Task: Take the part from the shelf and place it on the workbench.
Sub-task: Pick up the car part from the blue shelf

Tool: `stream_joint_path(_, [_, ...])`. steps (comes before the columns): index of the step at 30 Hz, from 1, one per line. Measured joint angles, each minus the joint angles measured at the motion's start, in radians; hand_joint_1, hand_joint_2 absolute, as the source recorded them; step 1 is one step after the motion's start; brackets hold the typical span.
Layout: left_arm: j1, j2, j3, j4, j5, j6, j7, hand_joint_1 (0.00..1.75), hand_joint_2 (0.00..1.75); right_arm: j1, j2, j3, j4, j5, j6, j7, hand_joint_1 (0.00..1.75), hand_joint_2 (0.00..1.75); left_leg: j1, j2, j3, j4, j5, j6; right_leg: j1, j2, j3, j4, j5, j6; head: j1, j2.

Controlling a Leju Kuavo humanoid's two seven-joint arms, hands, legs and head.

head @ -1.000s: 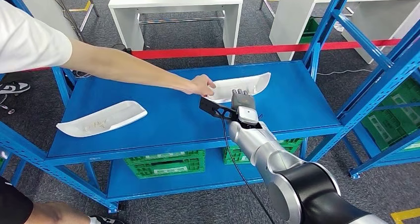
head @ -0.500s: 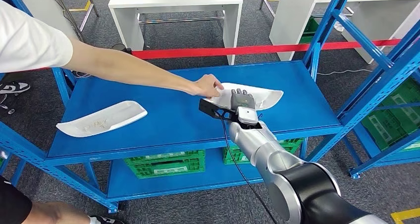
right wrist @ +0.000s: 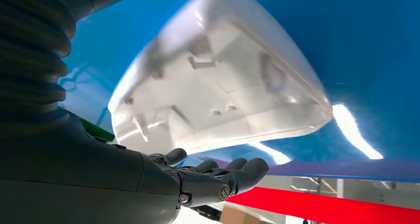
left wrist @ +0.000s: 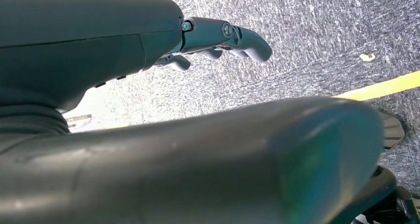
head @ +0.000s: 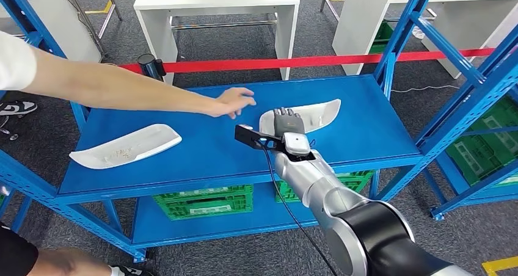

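Our left hand [left wrist: 218,38] hangs over the floor, fingers loose, grasping nothing. Our right hand [head: 287,124] reaches the near end of the white part [head: 317,114], fingers spread, not yet grasping it. The part lies on the blue shelf [head: 366,135] at one o'clock. Lifting and carrying remain, we judge.

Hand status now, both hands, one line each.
Left hand: hangs over the floor, holding nothing; open.
Right hand: open beside the white part on the shelf, not gripping it.
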Motion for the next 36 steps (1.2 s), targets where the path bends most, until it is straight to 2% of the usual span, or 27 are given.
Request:
stream_joint_path(20, [-0.001,0.0,0.008,0.0,0.0,0.0,0.003,0.0,0.0,-0.003,0.021,0.003,0.0,-0.003,-0.004,-0.007,0.0,1.75,0.0,0.0,0.0,0.0,0.0,0.0,0.0,0.0,0.0,0.0,0.0,0.0,0.0,0.0])
stream_joint_path(36, [-0.002,-0.001,0.008,0.0,-0.011,0.0,0.001,0.0,0.0,-0.005,0.003,-0.046,0.0,-0.115,0.005,0.023,0.0,1.75,0.0,0.0,0.0,0.0,0.0,0.0,0.0,0.0,0.0,0.0,0.0,0.0,0.0,0.0])
